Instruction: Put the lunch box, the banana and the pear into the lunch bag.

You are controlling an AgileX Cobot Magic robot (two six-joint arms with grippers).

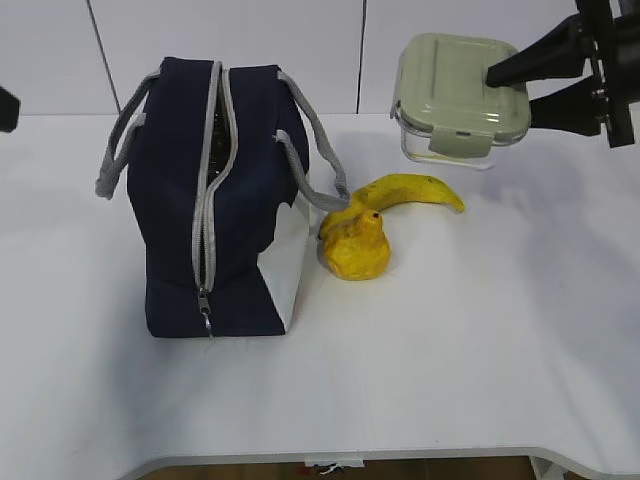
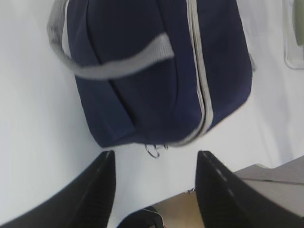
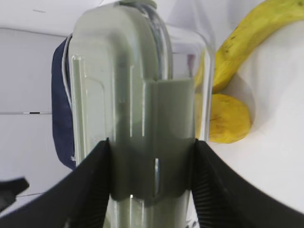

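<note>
Gripping lunch box (image 1: 462,92), right gripper (image 1: 518,88), lunch bag (image 1: 222,200) unzipped

A white table (image 1: 480,350) fills the scene; behind it stands a pale panelled wall (image 1: 290,50), possibly cabinet doors.

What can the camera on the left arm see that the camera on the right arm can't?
Only the left wrist view shows the open left gripper and the bag's grey handle. Only the right wrist view shows the right gripper shut on the lunch box, plus the banana and pear. Both show the navy lunch bag.
</note>
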